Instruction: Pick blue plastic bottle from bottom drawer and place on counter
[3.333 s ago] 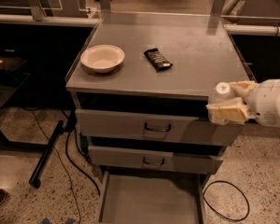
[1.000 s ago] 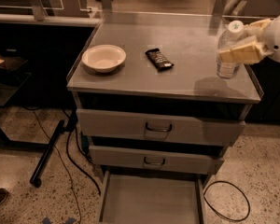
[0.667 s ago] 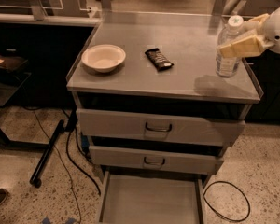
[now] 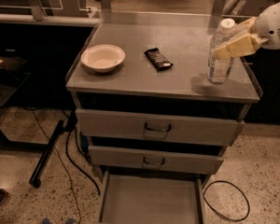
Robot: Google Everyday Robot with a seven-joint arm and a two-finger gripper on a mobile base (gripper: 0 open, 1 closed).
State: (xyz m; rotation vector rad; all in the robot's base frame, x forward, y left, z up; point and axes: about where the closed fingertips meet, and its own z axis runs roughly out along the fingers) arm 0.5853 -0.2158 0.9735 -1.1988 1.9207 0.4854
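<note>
Release is the step we judge to be in hand: the blue plastic bottle (image 4: 219, 65) stands upright at the right side of the desk (image 4: 177, 84), close to its right rim, and its base looks to be touching the surface, with a shadow spreading left from it. The tool (image 4: 227, 45) reaches in from the right and is clamped on the bottle just below the white cap, one tan finger crossing its near face. To finish well, we would first make sure the base sits flat and bears the weight. We would then part the fingers evenly so neither drags the bottle sideways, and draw the tool back to the right and upward without brushing the cap. A bottle this light and tall should tip easily, and the rim beside it is low, so a slow opening matters more than speed. As for containers, the white bowl (image 4: 102, 58) at the left of the desk shows nothing inside, and a dark wrapped bar (image 4: 158, 59) lies between it and the bottle. The bottom drawer (image 4: 149, 200) is pulled out toward us, and the part of its tray in view holds nothing. The two drawers above it are shut, so we cannot see what they hold.
</note>
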